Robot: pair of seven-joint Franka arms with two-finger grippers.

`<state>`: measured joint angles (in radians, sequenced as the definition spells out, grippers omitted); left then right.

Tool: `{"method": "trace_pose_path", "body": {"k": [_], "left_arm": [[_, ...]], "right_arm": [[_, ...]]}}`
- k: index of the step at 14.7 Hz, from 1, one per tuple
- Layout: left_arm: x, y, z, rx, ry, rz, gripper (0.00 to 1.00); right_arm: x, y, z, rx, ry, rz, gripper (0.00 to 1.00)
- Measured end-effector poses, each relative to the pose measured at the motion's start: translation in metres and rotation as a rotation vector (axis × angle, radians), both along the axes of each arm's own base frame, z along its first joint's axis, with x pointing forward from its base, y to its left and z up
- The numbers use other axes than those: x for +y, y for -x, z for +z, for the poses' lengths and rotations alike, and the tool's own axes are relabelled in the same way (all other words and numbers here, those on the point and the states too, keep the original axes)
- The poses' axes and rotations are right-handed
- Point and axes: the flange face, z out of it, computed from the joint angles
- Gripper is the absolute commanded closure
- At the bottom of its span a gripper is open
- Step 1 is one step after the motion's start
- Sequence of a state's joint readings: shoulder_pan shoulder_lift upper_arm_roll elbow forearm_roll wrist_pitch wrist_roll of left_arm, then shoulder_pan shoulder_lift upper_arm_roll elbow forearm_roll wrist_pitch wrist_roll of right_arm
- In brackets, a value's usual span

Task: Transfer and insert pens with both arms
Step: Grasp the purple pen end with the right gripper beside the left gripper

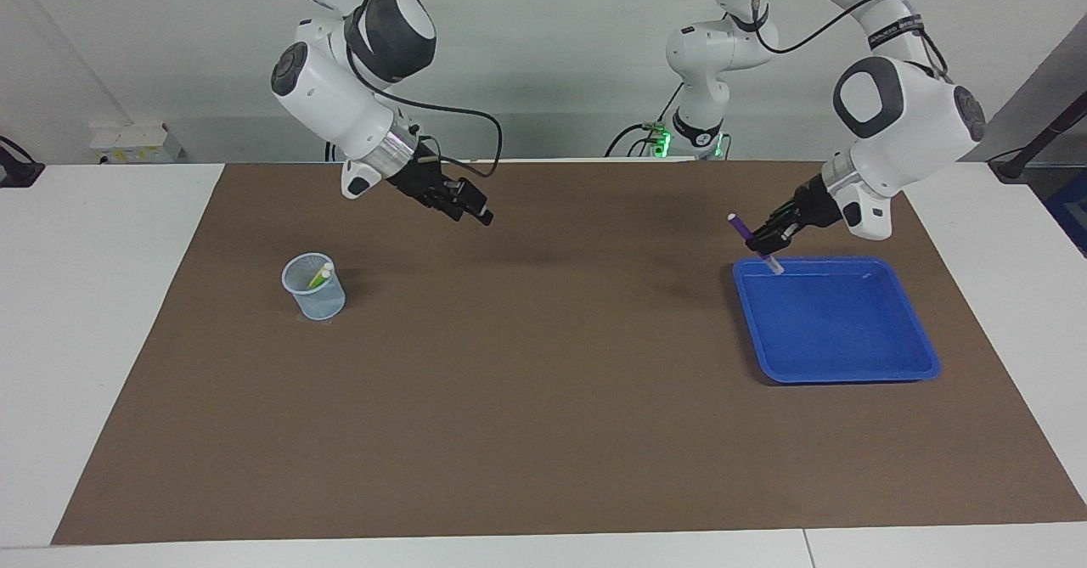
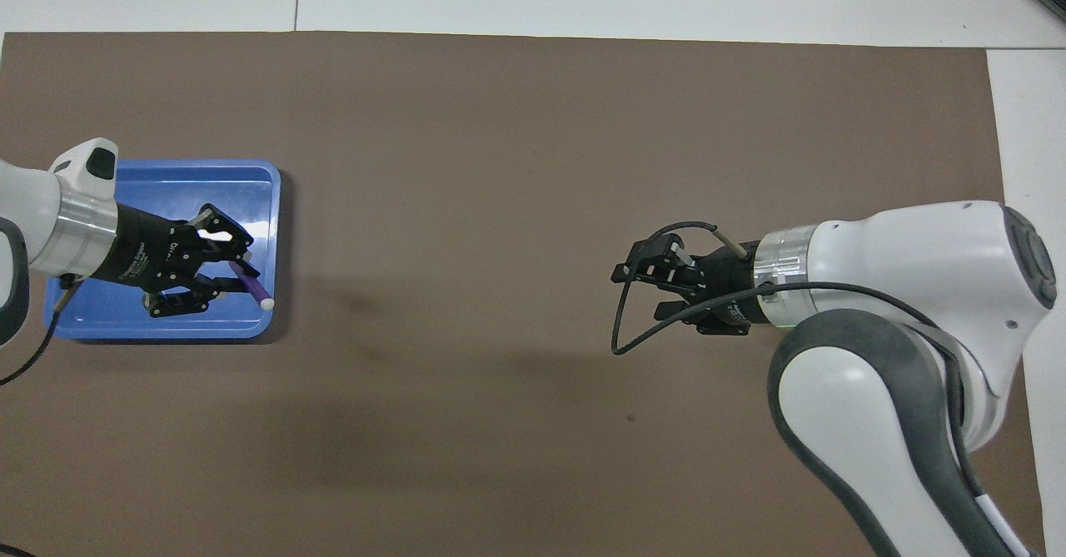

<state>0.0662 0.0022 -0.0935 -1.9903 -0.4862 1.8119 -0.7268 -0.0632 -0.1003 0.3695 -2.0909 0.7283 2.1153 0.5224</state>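
A brown mat (image 1: pixel 543 364) covered most of a white table (image 1: pixel 102 313) set against a pale wall. The overhead view cut off both arms' upper parts, and the cup showed only in the facing view. Nearest the robots, the right gripper (image 1: pixel 475 211) hung over bare mat, its fingers apart and holding nothing. The left gripper (image 1: pixel 768 233) was raised over the nearer edge of the blue tray (image 1: pixel 849 364), clenched on the purple pen (image 1: pixel 751 241), which sat tilted with its whitish cap low. Farther out, toward the right arm's end, a clear cup (image 1: pixel 314 288) stood on the mat, holding the green pen (image 1: pixel 316 279) and the yellow pen (image 1: pixel 325 272), hard to tell apart.
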Motion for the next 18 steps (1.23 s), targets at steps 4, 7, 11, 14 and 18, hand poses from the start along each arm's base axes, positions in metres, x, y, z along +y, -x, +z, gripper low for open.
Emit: {"method": "trace_pose_path", "body": {"k": [4, 7, 11, 14, 18], "left_arm": [[-0.053, 0.023, -0.002, 0.07, 0.063, 0.179, 1.0], [-0.086, 0.038, -0.001, 0.099, 0.085, 0.359, 1.0], [-0.119, 0.053, 0.005, 0.158, 0.102, 0.53, 1.0], [-0.124, 0.056, 0.005, 0.194, 0.132, 0.565, 1.0], [-0.131, 0.061, 0.003, 0.221, 0.157, 0.571, 1.0]], "right_arm": [[0.066, 0.014, 0.016, -0.071, -0.031, -0.114, 0.12], [0.096, 0.022, 0.024, -0.136, -0.063, -0.184, 0.14], [0.143, 0.041, 0.029, -0.2, -0.125, -0.257, 0.19], [0.175, 0.054, 0.018, -0.24, -0.15, -0.253, 0.19], [0.208, 0.065, -0.013, -0.258, -0.159, -0.254, 0.2]]}}
